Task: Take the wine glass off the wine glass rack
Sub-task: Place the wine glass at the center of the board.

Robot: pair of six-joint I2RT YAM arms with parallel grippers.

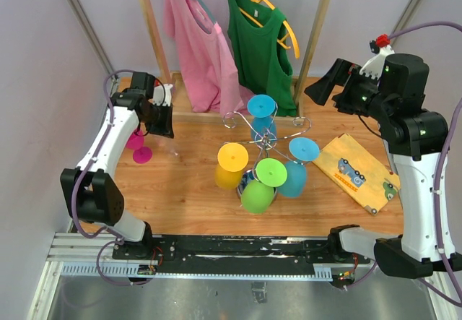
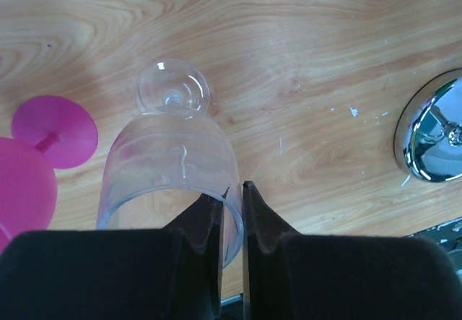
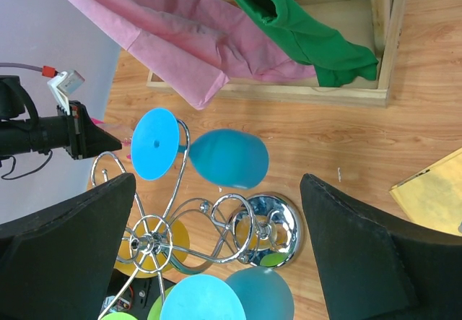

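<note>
Hovering at the left edge of the counter (image 1: 188, 190), your left end effector (image 1: 160, 118) stands well apart from the chrome wire wine glass rack (image 1: 268, 141), where coloured glasses (image 1: 258, 190) hang. Left wrist: its narrow jaws pinch the rim wall of a clear wine glass (image 2: 170, 161) beside a magenta glass (image 2: 50, 136). It is likely light, slick and breakable, so the stem offers the safer hold. Right wrist: your right end effector (image 3: 216, 183) gapes wide above the rack, holding nothing.
</note>
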